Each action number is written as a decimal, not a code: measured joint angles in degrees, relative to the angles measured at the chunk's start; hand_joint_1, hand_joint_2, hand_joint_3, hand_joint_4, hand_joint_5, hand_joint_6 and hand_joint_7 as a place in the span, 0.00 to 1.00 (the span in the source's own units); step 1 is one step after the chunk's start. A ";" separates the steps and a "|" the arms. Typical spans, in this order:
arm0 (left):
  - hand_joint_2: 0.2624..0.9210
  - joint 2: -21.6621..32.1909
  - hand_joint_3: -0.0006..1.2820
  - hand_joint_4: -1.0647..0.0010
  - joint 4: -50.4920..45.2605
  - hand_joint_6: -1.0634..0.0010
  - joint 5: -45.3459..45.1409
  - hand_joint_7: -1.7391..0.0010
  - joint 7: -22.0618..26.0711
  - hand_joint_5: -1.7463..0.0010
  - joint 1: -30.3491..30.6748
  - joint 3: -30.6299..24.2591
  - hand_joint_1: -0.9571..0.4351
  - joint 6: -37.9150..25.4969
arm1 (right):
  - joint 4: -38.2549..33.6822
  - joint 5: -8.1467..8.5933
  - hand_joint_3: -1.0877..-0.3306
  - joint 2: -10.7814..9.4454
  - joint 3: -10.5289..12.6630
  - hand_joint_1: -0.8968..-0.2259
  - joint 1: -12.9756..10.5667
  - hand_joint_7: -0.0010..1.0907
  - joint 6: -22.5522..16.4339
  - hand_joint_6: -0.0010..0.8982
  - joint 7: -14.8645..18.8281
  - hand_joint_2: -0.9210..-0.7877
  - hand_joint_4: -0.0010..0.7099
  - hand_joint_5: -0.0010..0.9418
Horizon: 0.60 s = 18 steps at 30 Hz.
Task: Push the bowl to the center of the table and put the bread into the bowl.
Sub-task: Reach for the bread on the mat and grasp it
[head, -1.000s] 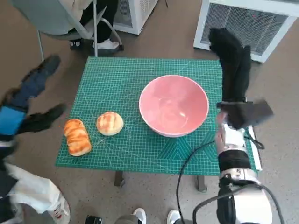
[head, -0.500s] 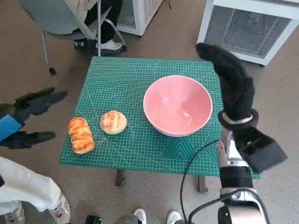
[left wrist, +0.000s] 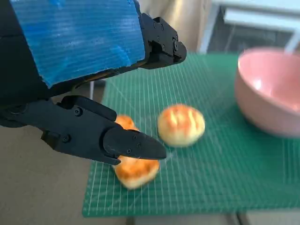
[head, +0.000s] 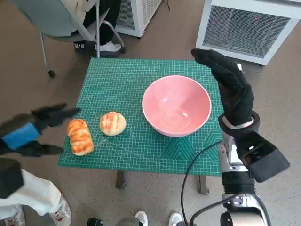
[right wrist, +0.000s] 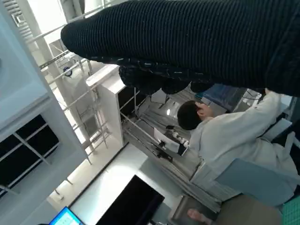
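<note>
Bowl (head: 176, 106) near table's (head: 122, 77) right edge

bowls: one, a pink bowl (head: 176, 104);
breads: two, a round bun (head: 113, 123) and a long ridged loaf (head: 80, 137);
green mats: one (head: 122, 89);
robot hands: two, the left hand (head: 35, 129) and the right hand (head: 230, 87);
chairs: one (head: 51, 16);
white cabinets with grilles: two (head: 249, 23)

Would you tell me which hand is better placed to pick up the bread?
The left hand: it hovers open just beside the long bread and round bun, while the right hand is past the bowl.
</note>
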<state>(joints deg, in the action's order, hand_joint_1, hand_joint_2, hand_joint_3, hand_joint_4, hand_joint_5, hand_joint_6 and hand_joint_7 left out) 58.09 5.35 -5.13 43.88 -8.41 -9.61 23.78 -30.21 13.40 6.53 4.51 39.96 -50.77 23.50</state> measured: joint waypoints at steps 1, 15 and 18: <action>0.87 -0.04 0.00 0.81 0.77 0.67 -0.57 0.99 -0.01 1.00 -0.46 0.66 0.50 0.84 | 0.01 0.00 0.39 -0.01 0.01 0.47 -0.04 0.72 0.02 0.00 0.03 0.00 0.47 0.04; 0.86 -1.13 0.00 0.78 14.23 0.62 -11.88 0.99 -6.54 0.99 -9.88 9.58 0.56 15.86 | 0.03 0.19 0.39 0.00 0.16 0.47 -0.54 0.73 0.34 0.00 0.04 0.00 0.47 0.04; 0.86 -1.50 0.00 0.77 17.34 0.62 -15.13 0.99 -9.14 0.99 -11.91 11.42 0.56 18.99 | 0.03 0.18 0.39 0.03 0.19 0.47 -0.60 0.73 0.32 0.00 0.05 0.00 0.46 0.04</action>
<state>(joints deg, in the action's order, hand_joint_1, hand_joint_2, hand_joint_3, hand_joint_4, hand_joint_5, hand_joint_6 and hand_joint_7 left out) 56.59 22.68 -20.26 34.73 -20.32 1.81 42.78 -30.18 13.59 6.56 4.69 39.37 -50.45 23.54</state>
